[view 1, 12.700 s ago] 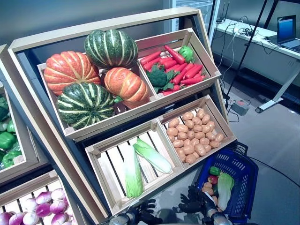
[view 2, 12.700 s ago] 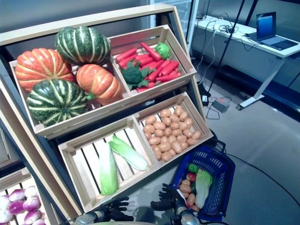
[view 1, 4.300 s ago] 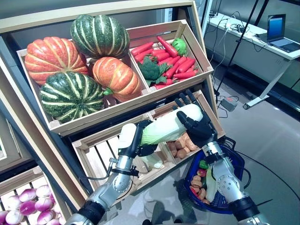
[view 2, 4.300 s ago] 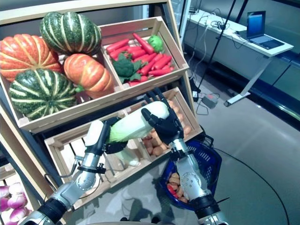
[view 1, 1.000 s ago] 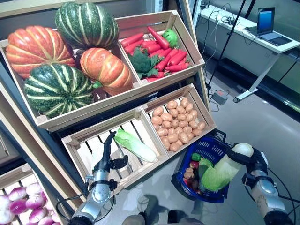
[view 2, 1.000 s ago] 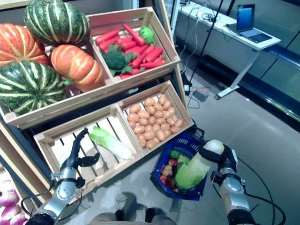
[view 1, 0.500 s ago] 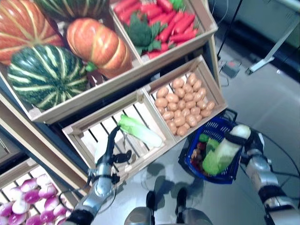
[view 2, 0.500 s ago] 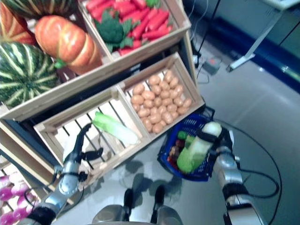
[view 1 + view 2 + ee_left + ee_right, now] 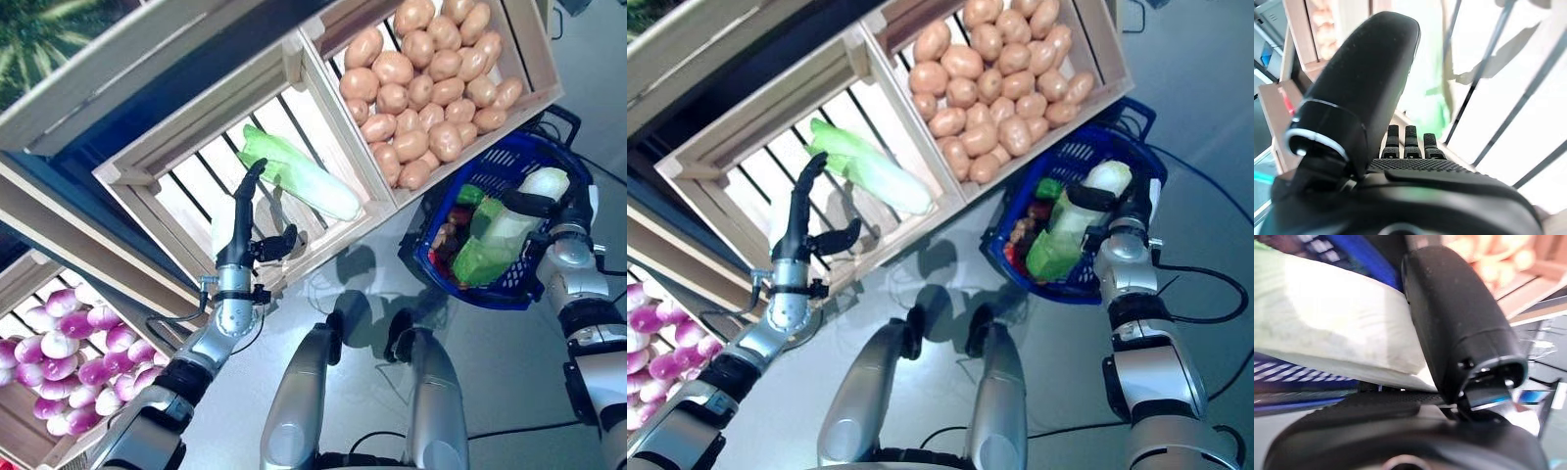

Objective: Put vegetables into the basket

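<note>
A: Where is the cabbage (image 9: 505,235), and what holds it?

B: The right hand (image 9: 573,211) is wrapped round its pale stem end, thumb across it, as the right wrist view confirms. The leafy end points down into the blue basket (image 9: 534,284), above the vegetables already lying there.

A: And the left hand (image 9: 245,230)?

B: Empty, fingers straight and raised, in front of the slatted crate (image 9: 127,176) that contains a second cabbage (image 9: 294,176). It does not touch that cabbage.

A: What could go wrong from here?

B: The held cabbage is long and tilted. Let go at this angle, it may lodge on the basket rim or tip out over the near side onto the floor. Its leafy end may also catch on the produce below and stand propped instead of settling.

A: What is hard to make out?

B: Whether the leafy end already rests on the contents is unclear. The items beneath are mostly covered by the cabbage; only green, red and brown pieces show. The right hand's fingers lie behind the stem. The potato crate (image 9: 529,49) is cut off at the top edge.
</note>
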Controlling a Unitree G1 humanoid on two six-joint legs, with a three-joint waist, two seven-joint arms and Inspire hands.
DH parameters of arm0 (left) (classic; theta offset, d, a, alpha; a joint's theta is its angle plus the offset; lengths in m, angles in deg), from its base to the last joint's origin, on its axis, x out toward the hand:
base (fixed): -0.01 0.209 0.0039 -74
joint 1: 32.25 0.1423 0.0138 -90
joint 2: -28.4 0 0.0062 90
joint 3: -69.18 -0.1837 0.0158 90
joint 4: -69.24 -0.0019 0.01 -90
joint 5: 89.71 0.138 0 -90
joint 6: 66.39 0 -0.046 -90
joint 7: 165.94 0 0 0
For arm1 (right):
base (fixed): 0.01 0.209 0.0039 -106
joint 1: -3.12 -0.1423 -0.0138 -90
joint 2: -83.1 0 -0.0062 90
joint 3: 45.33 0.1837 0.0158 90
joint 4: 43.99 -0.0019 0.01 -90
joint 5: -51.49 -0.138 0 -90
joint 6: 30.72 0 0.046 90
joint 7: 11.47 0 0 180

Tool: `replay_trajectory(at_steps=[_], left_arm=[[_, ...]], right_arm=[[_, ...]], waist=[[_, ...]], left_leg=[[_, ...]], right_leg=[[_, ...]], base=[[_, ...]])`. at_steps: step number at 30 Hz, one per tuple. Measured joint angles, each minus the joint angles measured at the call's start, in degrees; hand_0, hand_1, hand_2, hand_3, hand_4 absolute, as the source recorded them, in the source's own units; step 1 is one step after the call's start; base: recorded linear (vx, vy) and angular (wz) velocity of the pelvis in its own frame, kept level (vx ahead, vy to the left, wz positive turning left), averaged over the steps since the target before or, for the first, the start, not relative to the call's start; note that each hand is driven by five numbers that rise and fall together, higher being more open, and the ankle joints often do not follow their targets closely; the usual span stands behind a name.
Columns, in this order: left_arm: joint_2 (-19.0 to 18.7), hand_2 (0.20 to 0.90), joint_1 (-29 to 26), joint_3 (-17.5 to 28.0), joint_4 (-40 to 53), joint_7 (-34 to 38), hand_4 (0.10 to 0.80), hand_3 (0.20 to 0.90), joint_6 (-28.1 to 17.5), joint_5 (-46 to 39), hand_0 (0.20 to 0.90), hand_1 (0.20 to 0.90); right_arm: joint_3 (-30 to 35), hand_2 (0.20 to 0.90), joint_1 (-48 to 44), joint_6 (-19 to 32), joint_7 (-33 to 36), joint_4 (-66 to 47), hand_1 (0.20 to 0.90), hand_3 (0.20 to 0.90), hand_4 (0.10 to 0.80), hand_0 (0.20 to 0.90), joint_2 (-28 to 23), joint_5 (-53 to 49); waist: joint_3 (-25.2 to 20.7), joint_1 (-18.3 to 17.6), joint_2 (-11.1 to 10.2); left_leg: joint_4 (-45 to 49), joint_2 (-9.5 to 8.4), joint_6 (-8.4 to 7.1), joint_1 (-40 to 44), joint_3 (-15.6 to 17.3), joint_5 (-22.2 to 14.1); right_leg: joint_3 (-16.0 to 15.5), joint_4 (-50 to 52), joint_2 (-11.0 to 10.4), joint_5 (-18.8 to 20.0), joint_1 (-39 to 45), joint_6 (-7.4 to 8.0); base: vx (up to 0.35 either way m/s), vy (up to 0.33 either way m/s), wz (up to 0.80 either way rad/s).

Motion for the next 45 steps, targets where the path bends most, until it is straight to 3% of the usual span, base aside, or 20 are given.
replay_trajectory(at_steps=[5, 9, 10, 11, 30, 39, 41, 45], left_arm=[[-1.21, 0.9, -0.16, -0.19, 1.64, 0.08, 0.8, 0.9, -0.32, -0.01, 0.9, 0.9], [-2.66, 0.9, -0.05, -0.19, 2.5, 1.12, 0.8, 0.9, -1.44, -0.09, 0.9, 0.9], [-3.11, 0.9, 0.0, -0.19, 3.13, 1.13, 0.8, 0.9, -1.44, -0.09, 0.9, 0.9], [-3.49, 0.9, 0.02, -0.19, 3.86, 1.15, 0.8, 0.9, -1.46, -0.06, 0.9, 0.9], [-7.42, 0.9, 0.85, -0.03, 5.86, 3.87, 0.8, 0.9, 0.18, 3.22, 0.9, 0.9], [-15.86, 0.9, -2.22, -0.51, 2.92, 4.14, 0.8, 0.9, 12.21, 10.41, 0.9, 0.9], [-17.89, 0.9, -6.25, -3.57, 0.28, 3.56, 0.8, 0.9, 14.94, 13.34, 0.9, 0.9], [-18.03, 0.9, -13.5, -9.53, -4.54, 1.95, 0.8, 0.9, 17.32, 18.29, 0.9, 0.9]], right_arm=[[-0.09, 0.3, -2.72, -1.96, 1.38, 1.27, 0.3, 0.3, 0.4, 0.3, -0.95, -0.12], [-0.05, 0.3, -3.94, -2.22, 2.5, 2.43, 0.3, 0.3, 0.4, 0.3, -1.55, -0.17], [-0.04, 0.644, -3.94, -2.22, 2.5, 2.36, 0.644, 0.644, 0.629, 0.644, -1.8, -0.18], [-0.04, 0.9, -3.94, -2.21, 2.5, 2.34, 0.9, 0.9, 0.8, 0.9, -2.1, -0.22], [-0.11, 0.9, -2.6, -1.28, -0.65, 0.39, 0.9, 0.9, 0.8, 0.9, -2.93, -0.67], [-0.33, 0.9, -0.94, 1.4, -2.16, -6.31, 0.9, 0.9, 0.8, 0.9, -3.04, -4.95], [-0.5, 0.9, -0.19, 3.47, -2.43, -9.95, 0.9, 0.9, 0.8, 0.9, -2.88, -4.96], [-2.56, 0.9, 0.32, 5.83, -3.53, -14.73, 0.9, 0.9, 0.8, 0.9, -2.77, -4.7]], waist=[[0.04, -0.18, 0.03], [0.05, -0.19, 0.05], [0.05, -0.19, 0.05], [0.05, -0.19, 0.05], [0.06, -0.23, 0.07], [0.06, -2.78, 0.08], [0.07, -3.32, 0.08], [0.07, -4.64, 0.09]], left_leg=[[4.92, 0.38, -0.19, -4.52, -0.6, -1.14], [6.29, 0.44, -0.31, -6.6, -1.02, -1.06], [6.39, 0.44, -0.51, -7.13, -1.11, -0.92], [6.46, 0.45, -0.69, -7.63, -1.15, -0.8], [8.15, 2.01, -1.45, -5.14, -1.13, -1.73], [7.29, 2.49, -1.59, -4.48, -0.33, -1.66], [7.04, 2.69, -1.5, -4.33, 0.54, -1.78], [6.89, 3.47, -1.2, -4.41, 2.27, -2.3]], right_leg=[[-0.15, 4.69, -0.31, -1.31, -4.32, -1.25], [-0.22, 6.04, -0.24, -1.64, -6.31, -1.36], [-0.24, 6.15, -0.18, -1.59, -6.8, -1.43], [-0.25, 6.28, -0.18, -1.54, -7.31, -1.51], [-0.49, 7.63, 0.75, -2.09, -4.95, -2.47], [0.4, 6.76, 1.65, -1.81, -4.85, -2.36], [1.34, 6.63, 2.07, -1.5, -5.36, -1.87], [3.23, 6.55, 2.92, -1.22, -6.46, -1.49]], base=[[-0.034, -0.062, 0.03], [-0.035, -0.066, 0.03], [-0.031, -0.046, 0.02], [-0.019, -0.041, 0.01], [0.017, -0.008, -0.02], [0.027, 0.064, -0.06], [-0.007, 0.109, -0.17], [0.005, 0.082, -0.21]])
